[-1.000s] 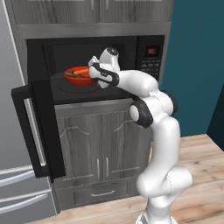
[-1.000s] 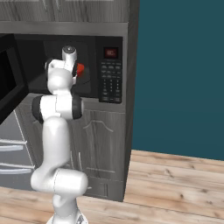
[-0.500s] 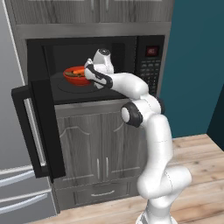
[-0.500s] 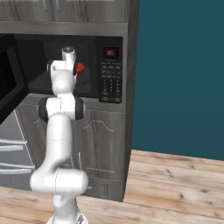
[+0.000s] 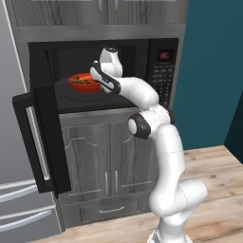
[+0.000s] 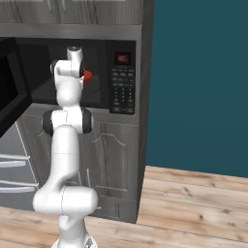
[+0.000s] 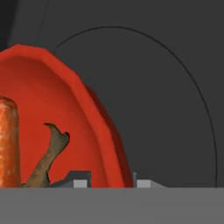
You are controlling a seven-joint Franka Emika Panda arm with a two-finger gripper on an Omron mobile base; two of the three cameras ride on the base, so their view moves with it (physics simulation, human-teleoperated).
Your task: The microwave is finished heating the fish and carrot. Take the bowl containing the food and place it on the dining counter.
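The black microwave stands open, its door swung out to the left. Inside, the red-orange bowl rests on the turntable. It holds the orange carrot and the thin dark fish. My gripper reaches into the cavity at the bowl's right side. In the hand view the gripper is open, one fingertip inside the bowl and the other outside, astride its rim. From the right base, a bit of bowl peeks past my wrist. The dining counter is out of view.
The open door juts out toward me on the left, in front of a steel fridge. Grey cabinet doors sit below the microwave. A teal wall and wooden floor lie to the right.
My hand has pushed left and deeper into the microwave, up to the bowl's rim, and the elbow has swung along. The bowl has shifted slightly left.
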